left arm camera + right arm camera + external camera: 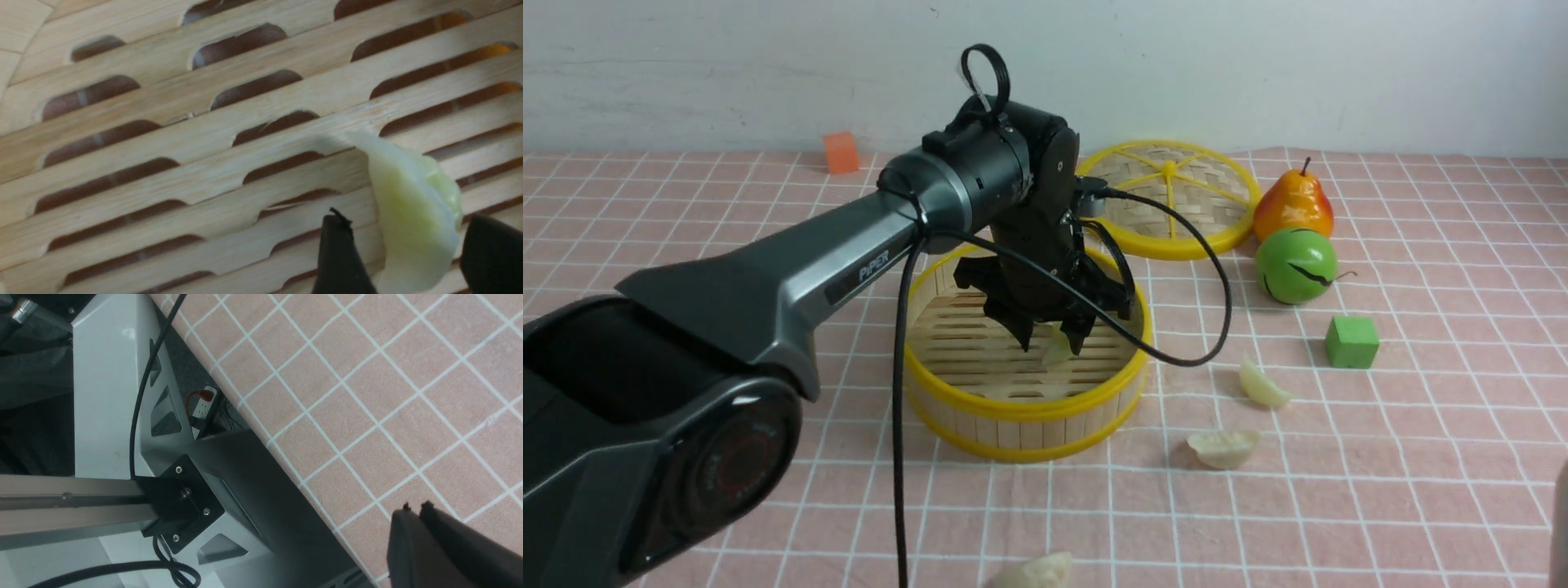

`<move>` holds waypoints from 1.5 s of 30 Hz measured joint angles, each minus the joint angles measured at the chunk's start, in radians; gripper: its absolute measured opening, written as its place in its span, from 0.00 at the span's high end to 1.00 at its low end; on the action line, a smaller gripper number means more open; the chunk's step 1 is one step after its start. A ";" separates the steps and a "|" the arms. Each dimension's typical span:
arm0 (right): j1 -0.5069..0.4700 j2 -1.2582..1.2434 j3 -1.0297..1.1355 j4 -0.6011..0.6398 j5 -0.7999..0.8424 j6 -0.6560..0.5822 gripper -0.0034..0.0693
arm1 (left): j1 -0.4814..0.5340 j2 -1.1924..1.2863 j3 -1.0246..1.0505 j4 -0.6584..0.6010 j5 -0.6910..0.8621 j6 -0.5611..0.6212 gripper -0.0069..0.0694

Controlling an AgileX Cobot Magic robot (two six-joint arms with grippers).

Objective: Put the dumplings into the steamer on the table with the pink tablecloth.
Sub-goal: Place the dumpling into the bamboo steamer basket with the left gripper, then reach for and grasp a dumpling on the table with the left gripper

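Cloth, pale pink with a grid of thin white lines, covered the bench. The long grey and black left arm reached from the near left side across to the round bamboo steamer with yellow rims. It bent down at the wrist, so the left hand pointed into the basket, low over the slatted floor.

Inside the steamer was one small, pleated, green-tinted dumpling. It stood on end between the two black fingers. Its tip was on the slats or just above them; I could not tell which. The fingers were spread apart and a thin gap showed beside one of them, so the hand looked loose, not squeezing.

I think the job was about a quarter done. Three pale cream ones lay on the cloth outside the basket: the curved dumpling right of the steamer, the flat dumpling just in front of that, and the near dumpling at the front edge of the view.

The right hand hung over bare cloth by the bench edge, fingers pressed together with nothing between them.
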 joint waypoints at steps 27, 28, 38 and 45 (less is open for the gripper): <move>0.000 -0.021 0.000 -0.023 -0.061 -0.105 0.88 | -0.220 -0.529 0.800 -0.065 -0.061 0.549 0.23; 0.000 -0.021 0.000 -0.023 -0.061 -0.106 0.88 | -0.220 -0.517 0.809 -0.069 -0.093 0.564 0.23; 0.000 -0.021 0.023 -0.034 -0.064 -0.106 0.87 | -0.220 -0.371 0.821 -0.070 -0.180 0.572 0.31; 0.000 -0.021 0.023 -0.046 -0.065 -0.106 0.85 | -0.220 -0.374 0.811 -0.063 -0.162 0.544 0.61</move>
